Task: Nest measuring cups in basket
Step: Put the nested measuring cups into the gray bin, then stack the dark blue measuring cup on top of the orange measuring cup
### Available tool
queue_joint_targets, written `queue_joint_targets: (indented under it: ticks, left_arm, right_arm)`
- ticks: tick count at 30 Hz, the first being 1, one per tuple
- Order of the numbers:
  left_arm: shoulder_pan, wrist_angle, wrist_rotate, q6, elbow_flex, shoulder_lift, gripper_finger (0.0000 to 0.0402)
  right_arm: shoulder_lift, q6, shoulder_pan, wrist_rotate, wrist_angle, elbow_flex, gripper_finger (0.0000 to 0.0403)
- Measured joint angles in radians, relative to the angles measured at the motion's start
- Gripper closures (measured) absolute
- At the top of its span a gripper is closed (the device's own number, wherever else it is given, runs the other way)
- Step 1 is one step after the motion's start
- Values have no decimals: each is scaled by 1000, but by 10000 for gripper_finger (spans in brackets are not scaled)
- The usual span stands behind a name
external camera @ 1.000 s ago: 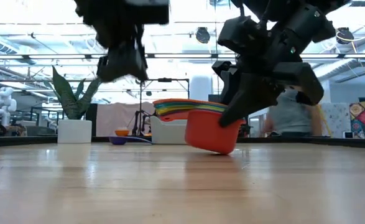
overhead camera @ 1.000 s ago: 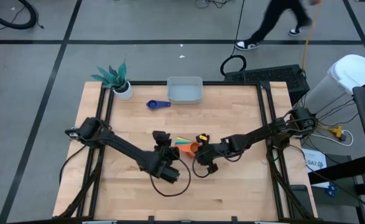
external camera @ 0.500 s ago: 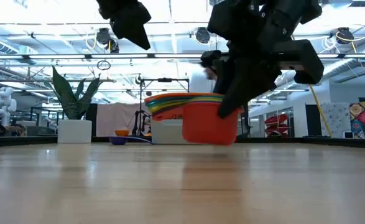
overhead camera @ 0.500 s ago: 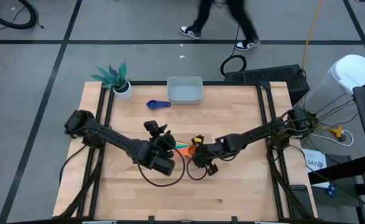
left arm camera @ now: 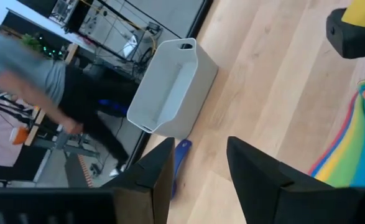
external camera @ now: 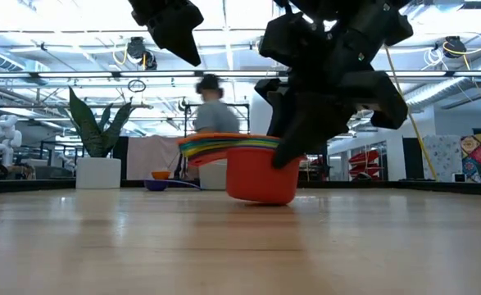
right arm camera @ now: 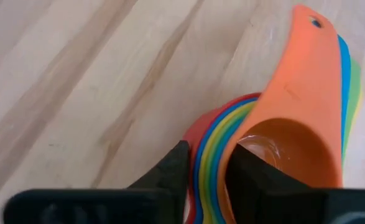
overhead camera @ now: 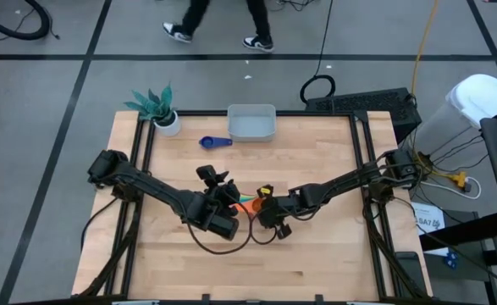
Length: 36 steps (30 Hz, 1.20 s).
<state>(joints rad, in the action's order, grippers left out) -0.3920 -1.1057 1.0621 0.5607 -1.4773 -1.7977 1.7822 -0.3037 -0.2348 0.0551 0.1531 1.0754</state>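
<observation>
The nested stack of measuring cups (external camera: 255, 170) has red outermost and orange (right arm camera: 288, 140) innermost; its fanned handles (external camera: 203, 146) point toward the table's left. It sits mid-table with my right gripper (overhead camera: 262, 204) shut on it. My left gripper (external camera: 173, 24) hangs high above and left of the stack, open, with nothing between its fingers (left arm camera: 159, 167). A lone dark blue cup (overhead camera: 215, 142) lies on the table beside the basket (overhead camera: 251, 124) at the far edge. My right gripper has the stacked rims (right arm camera: 208, 149) on the side opposite the handles, one finger (right arm camera: 170, 171) outside the red cup and one inside the orange cup. It comes slanting down from the table's right. The stack tilts slightly, low over the table; whether its bottom touches, I cannot tell.
A white pot with a teal plant (overhead camera: 165, 119) stands at the far left corner. A person (overhead camera: 218, 21) walks on the floor beyond the far edge. Bare wood lies between the stack and the basket (left arm camera: 170, 87).
My left gripper has risen away from the stack's handles and rolled, then kept still. My right gripper has carried the stack a little toward the table's left; the stack levelled out midway and now tilts again.
</observation>
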Motion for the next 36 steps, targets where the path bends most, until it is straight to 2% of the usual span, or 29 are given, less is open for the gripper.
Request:
queue_joint_targets:
  ticks: [5,10,18,24,30,36]
  left_arm:
    - [0,0,-3,2,0,0,260]
    - [-1,0,-6,4,0,0,258]
    - [-1,0,-6,10,0,0,248]
    - [-1,-4,-9,11,0,0,255]
    - [9,-38,-11,3,0,0,261]
    - [29,-65,-15,27,1,-1,252]
  right_arm:
    - [0,9,-1,-16,-5,-2,238]
    - [0,12,-2,-9,-7,-3,196]
    - [1,15,-9,-2,-28,-3,167]
    - [-31,-12,-30,51,-70,-3,152]
    - [-104,-6,-38,60,-70,-3,147]
    - [-134,4,-42,76,-66,-3,147]
